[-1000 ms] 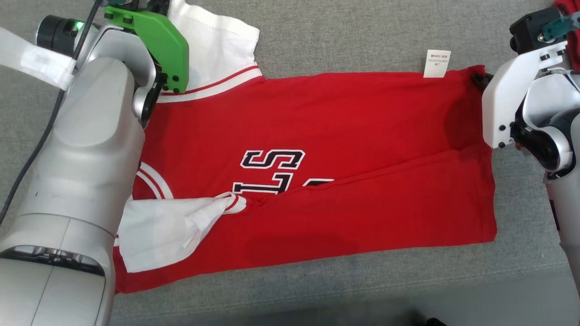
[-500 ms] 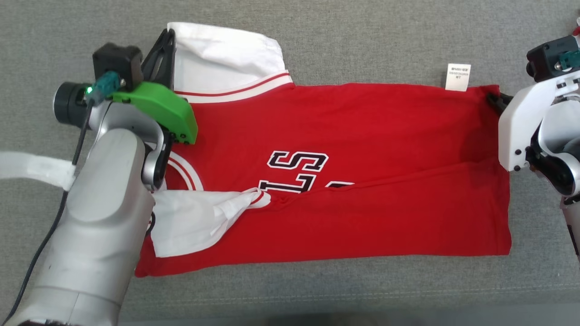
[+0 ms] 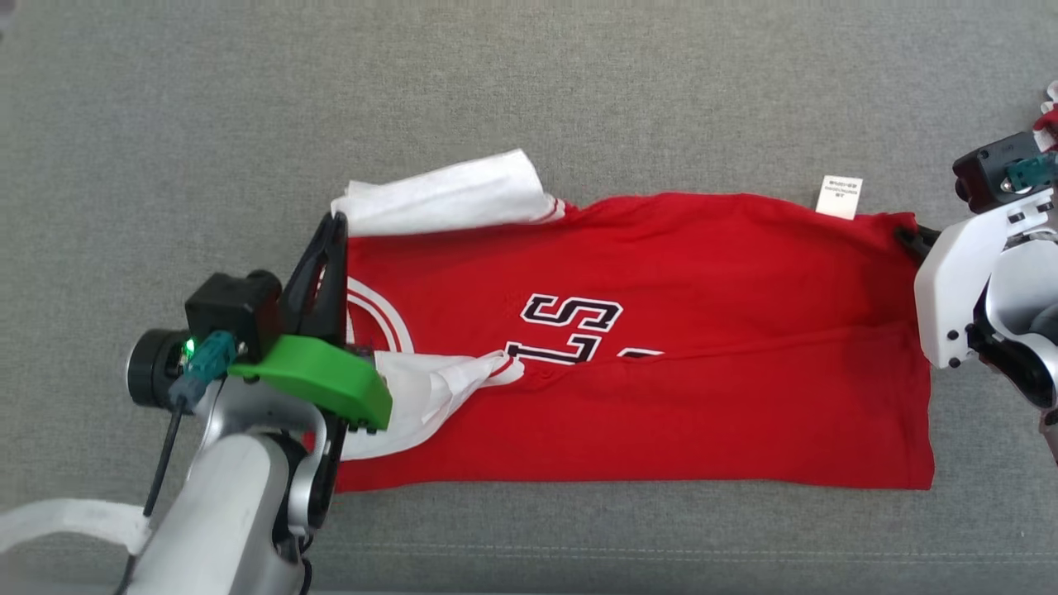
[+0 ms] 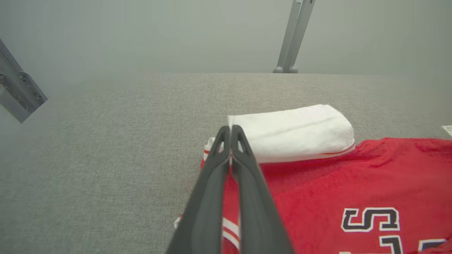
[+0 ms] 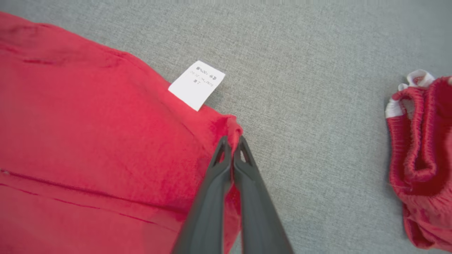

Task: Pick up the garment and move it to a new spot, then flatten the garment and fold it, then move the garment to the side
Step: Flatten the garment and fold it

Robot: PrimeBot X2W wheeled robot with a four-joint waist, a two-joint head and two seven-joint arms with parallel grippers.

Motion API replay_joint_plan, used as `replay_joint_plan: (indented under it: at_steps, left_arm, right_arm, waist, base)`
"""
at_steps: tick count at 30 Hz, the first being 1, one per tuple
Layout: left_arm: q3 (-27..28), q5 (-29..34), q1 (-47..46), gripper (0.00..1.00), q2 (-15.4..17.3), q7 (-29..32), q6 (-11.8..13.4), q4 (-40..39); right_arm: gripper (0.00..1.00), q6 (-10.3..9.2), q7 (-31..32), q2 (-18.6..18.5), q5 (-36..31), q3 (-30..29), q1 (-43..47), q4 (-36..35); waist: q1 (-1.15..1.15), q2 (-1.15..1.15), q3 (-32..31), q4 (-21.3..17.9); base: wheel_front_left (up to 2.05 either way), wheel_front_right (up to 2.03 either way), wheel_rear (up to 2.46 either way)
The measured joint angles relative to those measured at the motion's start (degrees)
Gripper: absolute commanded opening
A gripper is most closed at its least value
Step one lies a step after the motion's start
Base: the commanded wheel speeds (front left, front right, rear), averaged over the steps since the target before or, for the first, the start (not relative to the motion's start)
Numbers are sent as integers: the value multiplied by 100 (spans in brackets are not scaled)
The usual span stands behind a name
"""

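Beyond right gripper (image 5: 232,141), second red garment (image 5: 420,158)

garment (image 3: 744,273): matt red cloth | surface (image 3: 579,99): rough gry woven fabric

The grey surface (image 3: 529,91) lay bare beyond the jersey (image 3: 702,330) and to its left, open to pass. A narrower bare strip ran along the near edge. The left arm (image 3: 240,479) covered the near left corner. A second red garment (image 5: 423,148) lay to the right, across a bare gap. A post (image 4: 295,35) stood at the far edge.
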Motion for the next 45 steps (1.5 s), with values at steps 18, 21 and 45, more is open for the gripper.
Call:
replay_joint_plan:
  at_steps: [18,21,45]
  left_arm:
    - [144,-365,1605,0,220,606,675,-1291]
    - [189,-430,1733,0,223,612,721,-1289]
    - [-90,-555,2388,81,146,649,835,-547]
  right_arm:
    - [0,0,-626,-1094,544,1370,56,-87]
    - [0,1,-699,-1384,646,1641,58,-187]
    - [100,1,-769,-1377,533,1357,486,214]
  waist:
    - [0,0,-490,-15]
    - [0,0,-520,-19]
    - [0,0,-898,118]
  base:
    - [0,0,0]
    - [0,0,0]
    - [0,0,0]
